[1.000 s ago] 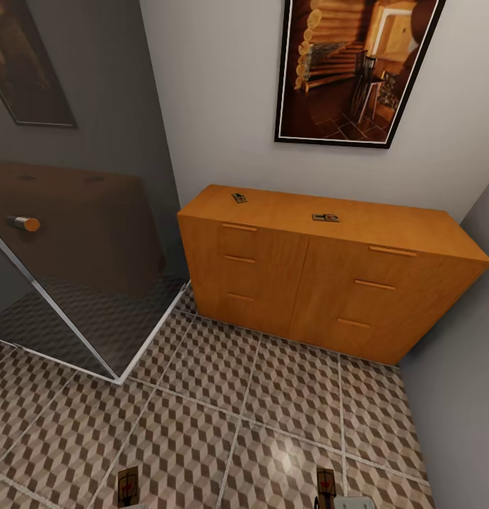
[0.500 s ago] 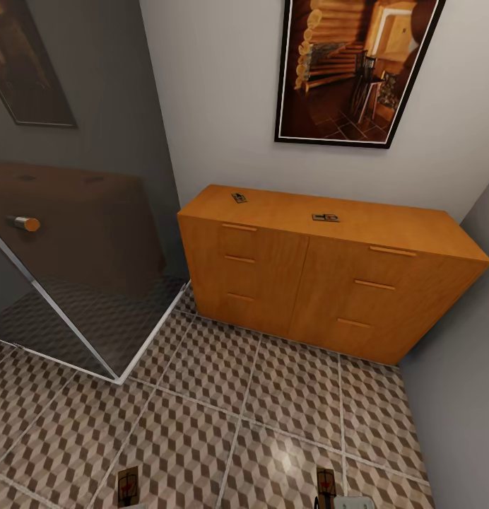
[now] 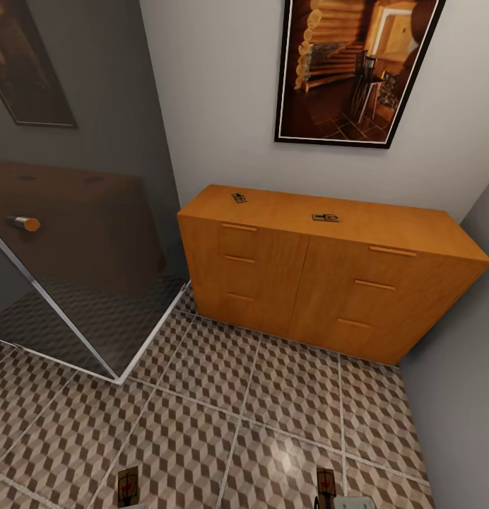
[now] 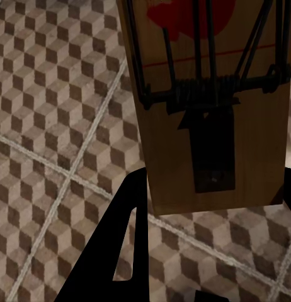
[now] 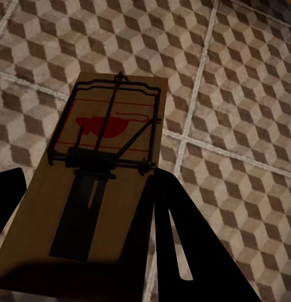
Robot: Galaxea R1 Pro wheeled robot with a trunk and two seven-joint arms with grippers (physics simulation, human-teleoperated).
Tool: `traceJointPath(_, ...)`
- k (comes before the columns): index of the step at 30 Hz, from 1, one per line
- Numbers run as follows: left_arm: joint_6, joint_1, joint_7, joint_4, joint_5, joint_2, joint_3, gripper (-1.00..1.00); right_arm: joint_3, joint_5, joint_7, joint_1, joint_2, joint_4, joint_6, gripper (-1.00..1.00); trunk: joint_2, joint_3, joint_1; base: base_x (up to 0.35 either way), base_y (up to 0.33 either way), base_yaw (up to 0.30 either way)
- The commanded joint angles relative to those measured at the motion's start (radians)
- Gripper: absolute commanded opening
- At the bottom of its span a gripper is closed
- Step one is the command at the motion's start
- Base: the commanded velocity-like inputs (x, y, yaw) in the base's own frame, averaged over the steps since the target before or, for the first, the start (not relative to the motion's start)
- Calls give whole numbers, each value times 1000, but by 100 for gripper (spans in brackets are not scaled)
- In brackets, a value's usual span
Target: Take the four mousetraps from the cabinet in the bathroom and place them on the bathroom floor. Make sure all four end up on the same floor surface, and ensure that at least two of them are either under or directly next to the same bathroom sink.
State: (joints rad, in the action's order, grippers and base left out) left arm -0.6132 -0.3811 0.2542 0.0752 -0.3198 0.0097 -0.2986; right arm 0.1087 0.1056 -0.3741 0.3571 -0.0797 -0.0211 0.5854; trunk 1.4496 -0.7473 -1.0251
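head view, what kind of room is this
Probably a bathroom: a glass shower screen stands on cube-patterned floor tiles, beside an orange-brown cabinet under a framed picture.

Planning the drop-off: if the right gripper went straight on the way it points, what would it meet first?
Most likely the bathroom floor. The right gripper points down at the tiles with a mousetrap between its fingers; nothing else shows in that line, though depth is unclear.
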Motion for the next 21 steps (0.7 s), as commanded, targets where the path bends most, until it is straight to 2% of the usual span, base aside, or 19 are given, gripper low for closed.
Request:
traceJointPath(1, -3, -1, 8, 3, 0, -1, -8, -100, 3, 6, -5, 1, 0, 1, 1, -100, 0, -1, 0, 0, 0, 0)
traceJointPath(21, -3, -1, 8, 3, -1, -1, -8, -100, 3, 6, -5, 0, 0, 1, 1, -100, 0, -1, 0, 0, 0, 0)
